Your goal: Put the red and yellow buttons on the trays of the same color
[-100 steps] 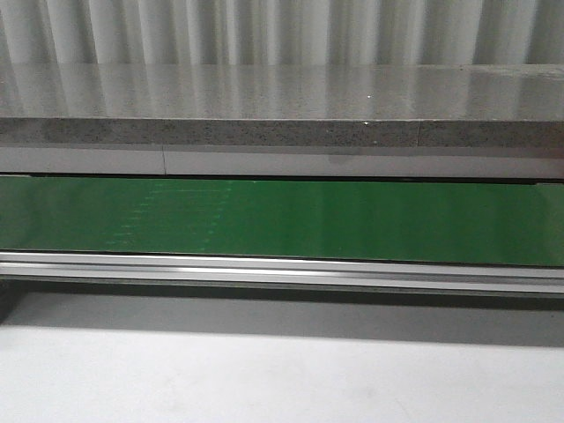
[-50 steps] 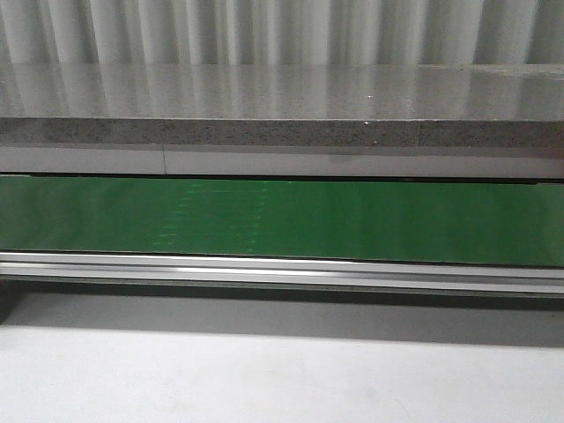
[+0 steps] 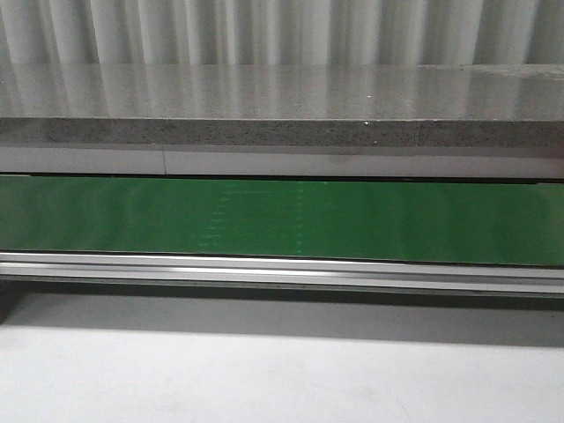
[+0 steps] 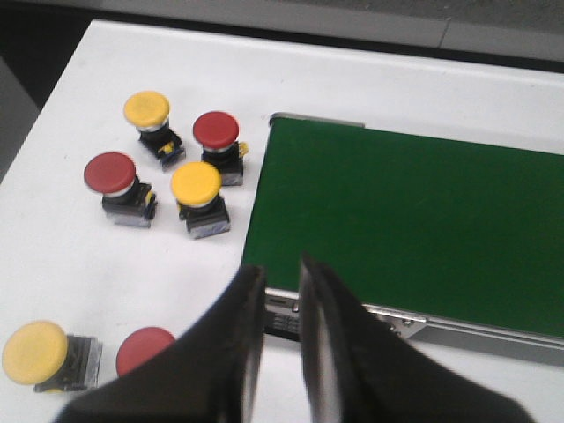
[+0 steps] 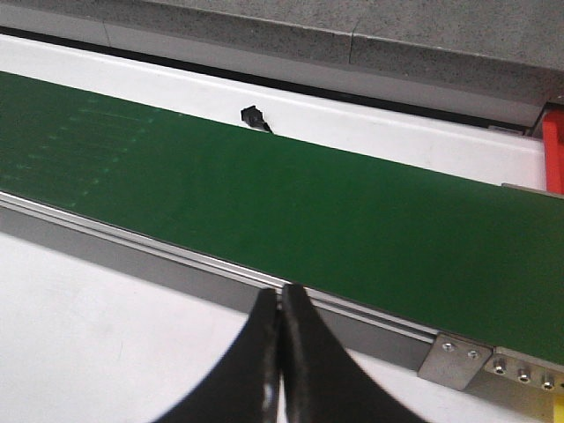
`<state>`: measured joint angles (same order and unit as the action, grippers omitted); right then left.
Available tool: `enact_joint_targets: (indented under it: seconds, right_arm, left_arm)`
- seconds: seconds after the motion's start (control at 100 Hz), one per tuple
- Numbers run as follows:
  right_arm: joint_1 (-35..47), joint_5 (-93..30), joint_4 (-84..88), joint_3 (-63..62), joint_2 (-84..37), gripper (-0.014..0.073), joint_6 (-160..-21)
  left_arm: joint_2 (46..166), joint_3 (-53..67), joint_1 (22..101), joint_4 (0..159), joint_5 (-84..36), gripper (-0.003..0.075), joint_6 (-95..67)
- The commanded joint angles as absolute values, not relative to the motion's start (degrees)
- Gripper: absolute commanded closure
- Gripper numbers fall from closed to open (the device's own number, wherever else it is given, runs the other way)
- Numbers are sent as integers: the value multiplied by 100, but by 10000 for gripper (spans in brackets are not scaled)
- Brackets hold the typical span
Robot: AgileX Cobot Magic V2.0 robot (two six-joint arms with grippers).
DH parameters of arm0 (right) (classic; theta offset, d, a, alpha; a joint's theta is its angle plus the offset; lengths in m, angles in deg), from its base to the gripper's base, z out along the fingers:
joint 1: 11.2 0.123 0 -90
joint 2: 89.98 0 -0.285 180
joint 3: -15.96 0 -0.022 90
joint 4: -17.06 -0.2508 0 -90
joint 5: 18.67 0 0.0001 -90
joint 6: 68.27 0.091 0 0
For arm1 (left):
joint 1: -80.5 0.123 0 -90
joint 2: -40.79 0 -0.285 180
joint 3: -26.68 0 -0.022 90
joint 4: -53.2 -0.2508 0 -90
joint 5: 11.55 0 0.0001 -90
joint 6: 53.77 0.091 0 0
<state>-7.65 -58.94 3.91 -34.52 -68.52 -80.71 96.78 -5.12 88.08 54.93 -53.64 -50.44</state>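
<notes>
Conveyor with a green belt (image 3: 282, 218) is seen across the middle of the front view, bare, with a grey speckled stone ledge (image 3: 282, 106) above it. Six mushroom-head push buttons are seen on the white table (image 4: 79, 256) at the left of the left wrist view: yellow ones (image 4: 196, 183) (image 4: 146, 108) (image 4: 34, 352) and red ones (image 4: 216, 129) (image 4: 110, 172) (image 4: 144, 349). The left gripper (image 4: 282, 304) is held narrowly apart, empty, over the belt's edge. The right gripper (image 5: 281, 339) is pressed closed, empty. A red tray corner (image 5: 553, 154) is glimpsed at the right edge of the right wrist view.

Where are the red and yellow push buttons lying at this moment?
Only the left wrist view shows them: six round-capped push buttons, three red and three yellow, sit on the white table beside the end of the green conveyor belt.
</notes>
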Motion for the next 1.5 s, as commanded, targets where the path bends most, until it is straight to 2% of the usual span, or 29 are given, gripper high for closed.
enact_joint_targets:
  seconds: [0.0,0.05,0.1,0.17,0.48,0.75,1.21,1.49]
  right_arm:
    - [-758,-5512,388,-3323,-6804,660,-8135]
    - [-758,-5512,388,-3323,-6804,660,-8135]
    - [-758,-5512,388,-3323,-6804,660,-8135]
    - [-758,-5512,388,-3323,-6804,660,-8135]
    - [-758,-5512,388,-3323,-6804,660,-8135]
    - [-758,-5512,388,-3323,-6804,660,-8135]
    - [-758,-5512,388,-3323,-6804,660,-8135]
    - [-758,-5526,388,-3323,-6804,660,-8135]
  left_arm:
    - [9958,-207,9039,5594,-5272,404,-5111]
    - [10142,-140,9156,5594,-5447,290,-5111]
    - [10324,-70,9272,5594,-5664,211,-5111]
    - [10605,59,9506,5594,-5964,158,-5111]
    - [11429,629,10724,5594,-6925,156,-5544]
    - [12298,692,11610,5741,-7007,156,-6183]
    - [13404,777,11674,5697,-6536,165,-8057]
    - [14008,813,11674,5807,-6084,178,-8172]
